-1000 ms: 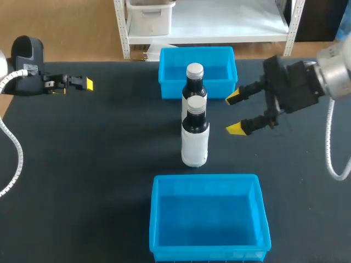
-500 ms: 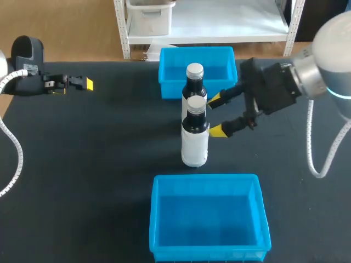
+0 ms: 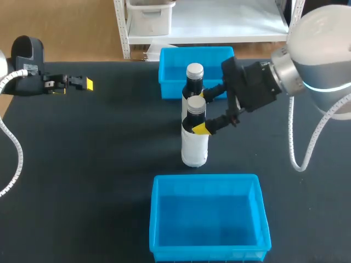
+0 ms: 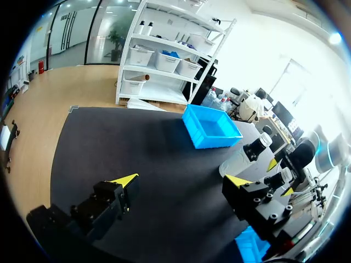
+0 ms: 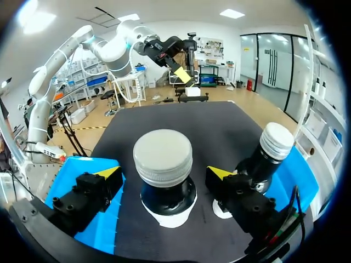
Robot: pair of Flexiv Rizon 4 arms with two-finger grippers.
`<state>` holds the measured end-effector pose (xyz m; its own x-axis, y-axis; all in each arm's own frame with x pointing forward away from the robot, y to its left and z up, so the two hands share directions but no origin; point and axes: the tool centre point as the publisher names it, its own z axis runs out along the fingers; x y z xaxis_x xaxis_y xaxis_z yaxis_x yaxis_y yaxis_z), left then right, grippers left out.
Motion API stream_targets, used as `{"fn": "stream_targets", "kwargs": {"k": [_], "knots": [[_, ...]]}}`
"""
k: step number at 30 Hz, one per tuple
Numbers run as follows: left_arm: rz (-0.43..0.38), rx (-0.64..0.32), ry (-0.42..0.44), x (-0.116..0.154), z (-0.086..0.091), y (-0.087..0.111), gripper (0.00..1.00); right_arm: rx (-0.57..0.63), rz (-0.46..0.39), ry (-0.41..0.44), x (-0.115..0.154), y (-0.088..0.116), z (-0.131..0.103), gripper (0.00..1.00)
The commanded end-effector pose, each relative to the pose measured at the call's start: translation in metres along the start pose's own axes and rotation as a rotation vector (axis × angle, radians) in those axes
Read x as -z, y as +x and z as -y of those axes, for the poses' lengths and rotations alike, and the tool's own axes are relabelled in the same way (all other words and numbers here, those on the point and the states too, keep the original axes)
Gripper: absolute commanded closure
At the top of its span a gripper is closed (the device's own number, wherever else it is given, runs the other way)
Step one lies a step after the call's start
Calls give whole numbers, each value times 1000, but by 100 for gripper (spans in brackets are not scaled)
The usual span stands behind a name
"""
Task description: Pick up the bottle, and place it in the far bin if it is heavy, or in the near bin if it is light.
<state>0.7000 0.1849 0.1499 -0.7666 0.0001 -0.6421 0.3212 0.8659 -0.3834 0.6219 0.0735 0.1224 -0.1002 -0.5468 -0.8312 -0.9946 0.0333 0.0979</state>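
Right gripper (image 3: 201, 111) advanced; spread fingers (image 3: 201, 129) now flank front bottle (image 3: 194, 149) neck, not clamped.

White-capped bottle (image 5: 163, 164) between spread fingers of the right hand (image 5: 164, 174), second bottle (image 5: 271, 150) just beside one finger

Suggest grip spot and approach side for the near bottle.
Take the near bottle by its dark neck, just under the cap, coming in level from the robot's right. It stands upright, the neck is slimmer than the white body, and the far bottle stands close behind, so one finger must slip between them. The right gripper, open, straddles that neck.
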Motion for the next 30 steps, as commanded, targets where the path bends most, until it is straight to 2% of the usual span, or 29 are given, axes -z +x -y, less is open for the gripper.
{"fn": "stream_targets", "kwargs": {"k": [1, 16, 17, 18, 22, 26, 29, 30], "knots": [[0, 0, 0, 0, 0, 0, 0, -1, 2, -8, -5, 0, 1, 0], [0, 0, 0, 0, 0, 0, 0, -9, 18, -16, -11, -2, 4, 0], [0, 0, 0, 0, 0, 0, 0, -8, 19, -15, -11, -2, 4, 14], [0, 0, 0, 0, 0, 0, 0, -7, 19, -15, -11, -2, 4, 19], [0, 0, 0, 0, 0, 0, 0, -5, 22, -16, -11, -3, 4, 15], [0, 0, 0, 0, 0, 0, 0, -4, 23, -19, -11, -3, 3, 15], [0, 0, 0, 0, 0, 0, 0, -4, 23, -20, -12, -3, 3, 20], [0, 0, 0, 0, 0, 0, 0, -4, 23, -20, -12, -3, 2, 25]]}}
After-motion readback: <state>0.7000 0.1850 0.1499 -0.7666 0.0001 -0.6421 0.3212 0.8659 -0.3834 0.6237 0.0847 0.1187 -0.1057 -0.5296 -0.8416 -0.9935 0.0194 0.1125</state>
